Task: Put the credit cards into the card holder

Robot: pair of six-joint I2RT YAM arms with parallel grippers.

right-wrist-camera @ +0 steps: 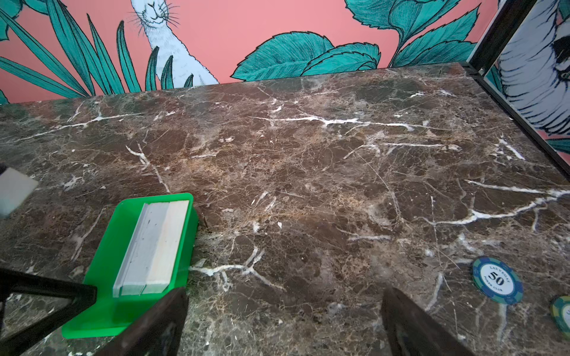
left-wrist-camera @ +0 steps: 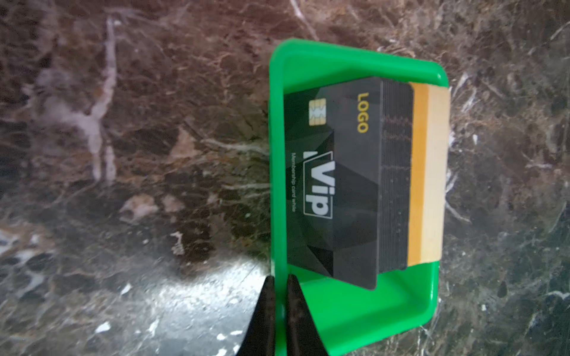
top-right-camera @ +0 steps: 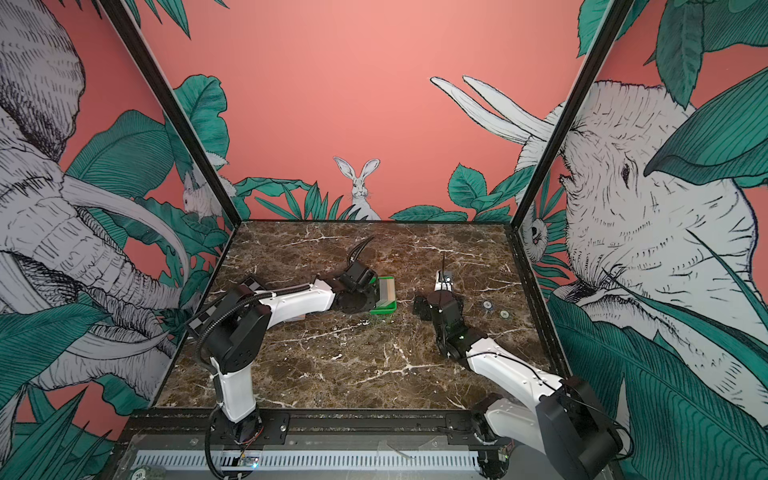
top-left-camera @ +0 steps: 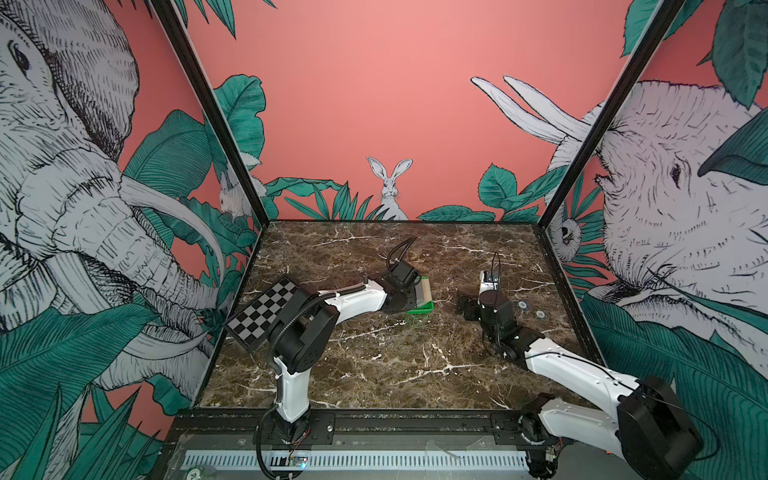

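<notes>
- dark brown marble tabletop with white veins (top-left-camera: 374, 365), floor of the cell
- black-and-white checkerboard panel (top-left-camera: 264, 309) at the table's left edge, partly behind the left arm
- bright green shallow plastic tray (left-wrist-camera: 354, 323) mid-table, right at the left wrist in both top views
- credit cards (left-wrist-camera: 396, 172): thick stack of thin plastic cards on edge, tilted, inside the tray
- black "Vip" card with gold chip (left-wrist-camera: 333, 185) at the front of the stack, tan cards at the back
- left gripper (left-wrist-camera: 280, 277): fingers narrow, pinched on the tray's side rim
- right gripper (right-wrist-camera: 283, 291): fingers spread wide, nothing between them, over bare marble to the right of the tray
- two round blue-green poker chips (right-wrist-camera: 497, 280) flat near the table's right edge, well apart from the tray
</notes>
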